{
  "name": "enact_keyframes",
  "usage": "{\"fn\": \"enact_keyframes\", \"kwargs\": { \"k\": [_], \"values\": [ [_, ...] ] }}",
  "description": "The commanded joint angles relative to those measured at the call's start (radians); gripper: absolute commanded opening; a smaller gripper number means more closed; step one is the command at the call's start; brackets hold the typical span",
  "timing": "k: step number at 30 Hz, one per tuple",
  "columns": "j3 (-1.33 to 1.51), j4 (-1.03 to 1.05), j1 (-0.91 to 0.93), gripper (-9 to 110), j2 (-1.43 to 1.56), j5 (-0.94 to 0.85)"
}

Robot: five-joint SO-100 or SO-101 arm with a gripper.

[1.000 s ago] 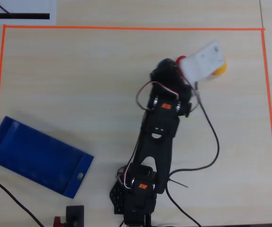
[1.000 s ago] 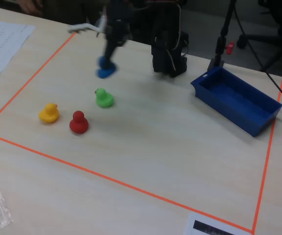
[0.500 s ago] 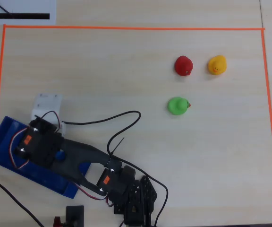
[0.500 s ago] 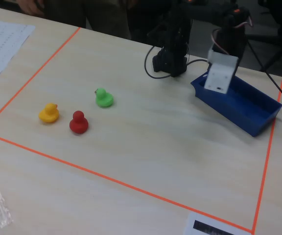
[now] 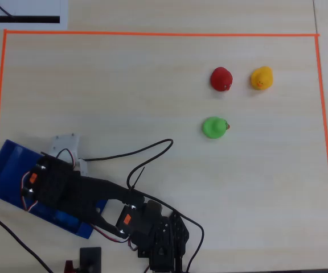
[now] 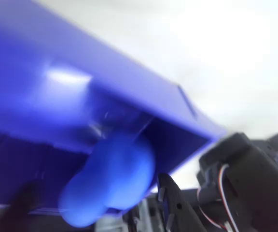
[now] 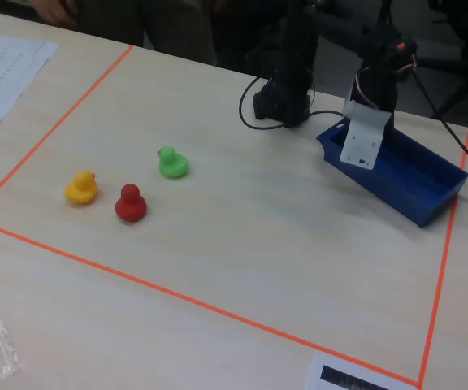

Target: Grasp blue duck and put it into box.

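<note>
The dark-blue box (image 5: 4, 170) lies at the left of the overhead view, half under my arm. In the fixed view the box (image 7: 429, 191) sits at the right, with my gripper (image 7: 362, 150) hanging over its left end. In the wrist view the blue duck (image 6: 110, 179) is a blurred rounded shape in front of the box wall (image 6: 81, 63), between my two dark fingers. There is a gap on its left side. My gripper (image 6: 95, 205) looks open. The duck is hidden by the arm in the other two views. My gripper's white part (image 5: 64, 147) shows above the box.
A red duck (image 5: 221, 78), a yellow duck (image 5: 261, 78) and a green duck (image 5: 214, 127) stand at the far right inside the orange tape border (image 5: 152, 33). A black cable (image 5: 147, 149) loops beside the arm. A printed sheet (image 7: 6, 73) lies outside the tape.
</note>
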Motion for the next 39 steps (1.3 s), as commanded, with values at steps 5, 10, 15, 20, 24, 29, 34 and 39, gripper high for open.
{"fn": "enact_keyframes", "kwargs": {
  "k": [5, 10, 15, 20, 24, 29, 34, 39],
  "values": [
    [0.247, -0.279, 0.371, 0, 0.402, -0.092],
    [0.561, -0.532, 0.67, 0, 0.753, -0.278],
    [0.942, -0.733, 0.864, 0, 1.14, -0.46],
    [1.25, -0.839, 0.999, 0, 1.471, -0.568],
    [1.417, -0.854, 1.081, 0, 1.637, -0.652],
    [1.431, -0.657, 1.075, 0, 1.701, -0.676],
    [1.433, -0.318, 1.078, 0, 1.701, -0.756],
    [1.433, -0.29, 1.154, 5, 1.701, -0.746]
  ]
}}
